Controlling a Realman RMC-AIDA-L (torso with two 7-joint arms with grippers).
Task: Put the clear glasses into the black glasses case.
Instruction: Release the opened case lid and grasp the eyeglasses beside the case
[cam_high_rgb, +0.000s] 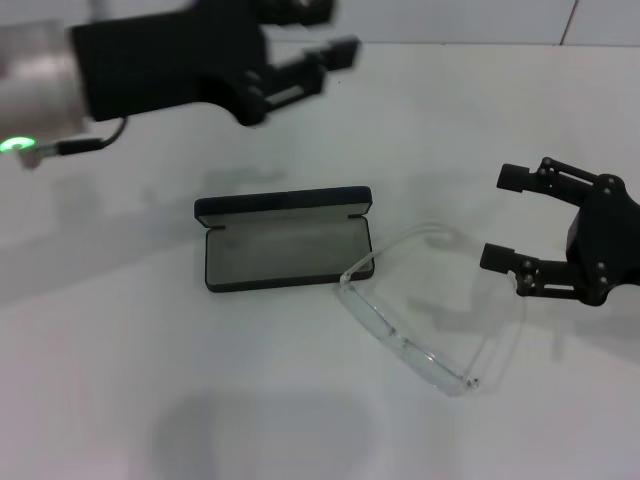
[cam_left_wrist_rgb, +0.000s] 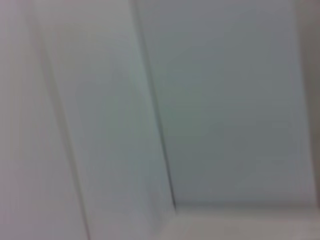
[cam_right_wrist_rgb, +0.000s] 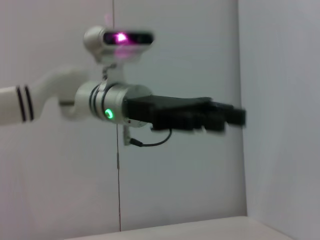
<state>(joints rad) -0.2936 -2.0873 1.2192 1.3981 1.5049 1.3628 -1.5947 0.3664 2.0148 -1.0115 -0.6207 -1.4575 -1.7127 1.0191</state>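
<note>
Clear glasses (cam_high_rgb: 420, 315) diagonal (temples unfolded)

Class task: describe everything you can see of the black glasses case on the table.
The black glasses case is a flat, matte rectangle with rounded corners, lying open on the white table. Its lid stands up along the far edge; the grey lining faces up, empty. The clear glasses lie at its right end, one corner seeming to touch it. Neither gripper touches it.

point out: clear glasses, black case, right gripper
clear glasses (cam_high_rgb: 400, 335): head view, on the clear front frame.
black glasses case (cam_high_rgb: 285, 253): head view, on the grey lining of the open case.
right gripper (cam_high_rgb: 510, 217): head view, midway between its open fingertips, beside the glasses.
</note>
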